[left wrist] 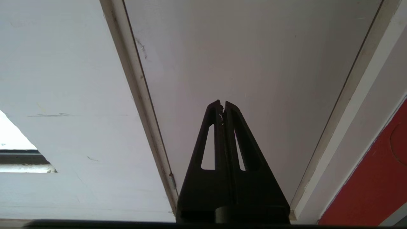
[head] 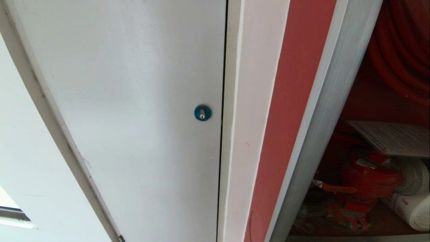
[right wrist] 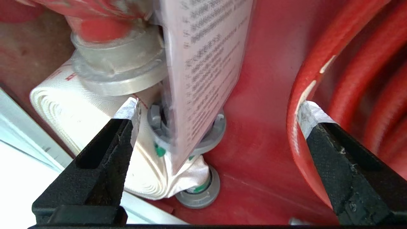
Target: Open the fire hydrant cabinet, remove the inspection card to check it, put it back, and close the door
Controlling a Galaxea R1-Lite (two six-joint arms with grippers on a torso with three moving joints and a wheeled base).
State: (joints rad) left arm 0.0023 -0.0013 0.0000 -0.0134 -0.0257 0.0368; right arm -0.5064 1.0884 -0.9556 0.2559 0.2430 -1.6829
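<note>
The fire hydrant cabinet stands open at the right of the head view, with a silver frame and a dark red inside. The white inspection card rests on the red valve and the white rolled hose. In the right wrist view my right gripper is open wide inside the cabinet. The card stands free ahead of the gap, touching neither finger. One fingertip is near the rolled hose, the other by the red hose reel. The cabinet's door is out of view. My left gripper is shut and empty.
A plain white panel with a round blue lock fills the left of the head view, with a white and red strip between it and the cabinet. Grey hose couplings lie on the cabinet's red inner wall.
</note>
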